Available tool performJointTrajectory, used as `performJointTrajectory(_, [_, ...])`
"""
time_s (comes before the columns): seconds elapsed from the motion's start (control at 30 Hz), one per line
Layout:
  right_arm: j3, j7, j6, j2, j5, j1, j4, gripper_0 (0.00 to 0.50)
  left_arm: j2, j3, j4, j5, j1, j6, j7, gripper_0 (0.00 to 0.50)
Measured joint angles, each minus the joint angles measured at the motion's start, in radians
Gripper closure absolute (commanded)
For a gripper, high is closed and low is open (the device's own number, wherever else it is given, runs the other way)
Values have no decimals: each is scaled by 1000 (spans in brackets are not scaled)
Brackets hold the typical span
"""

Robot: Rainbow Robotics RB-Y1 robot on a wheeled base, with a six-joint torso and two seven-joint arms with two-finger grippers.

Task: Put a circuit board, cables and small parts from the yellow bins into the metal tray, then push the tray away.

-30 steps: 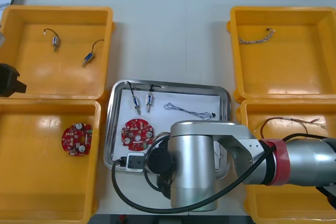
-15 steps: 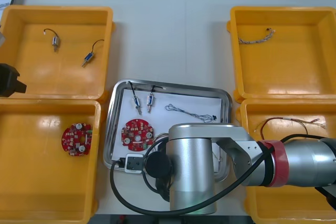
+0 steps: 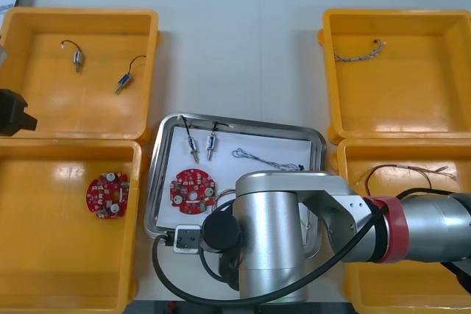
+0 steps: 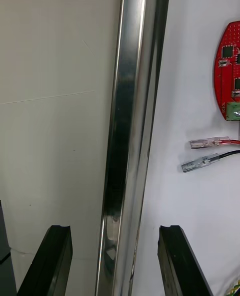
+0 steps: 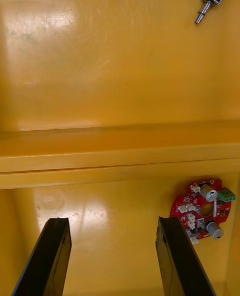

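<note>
Straddling the six-o'clock rim of the metal tray (image 4: 125, 125) with right fingers (image 4: 52, 258) spread; idling at nine o'clock with left fingers (image 5: 50, 256) spread. Could skew it into a yellow bin (image 3: 44, 240) if shoved off-centre.

Right arm (image 3: 419, 237): in from the near right, lying level toward the middle, red band around the silver forearm.
Right wrist (image 3: 268, 244): broad silver cylinder at the near middle, pointing down.
Right gripper (image 4: 114, 231): black fingers (image 4: 172, 261) set wide apart, clamping nothing.
Left arm (image 3: 13, 112): dark end at the left edge, midway between near and far.
Left gripper (image 5: 111, 221): pointing down, fingers (image 5: 52, 256) spread wide, holding nothing.
</note>
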Motion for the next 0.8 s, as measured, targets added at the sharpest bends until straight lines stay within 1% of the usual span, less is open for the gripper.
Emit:
performJointTrajectory(0.23, [1,0,0,0,4,1,-1,0,0,0,0,0,0,0,0,0])
performJointTrajectory(0.43, [17,-6,-2,0,56,5,-1,0,0,0,0,0,0,0,0,0])
performJointTrajectory(0.57, [29,-40,-6,0,66,7,-1,0,0,0,0,0,0,0,0,0])
performJointTrajectory(0.8, [46,-44,-7,7,94,8,19,0,0,0,0,0,0,0,0,0])
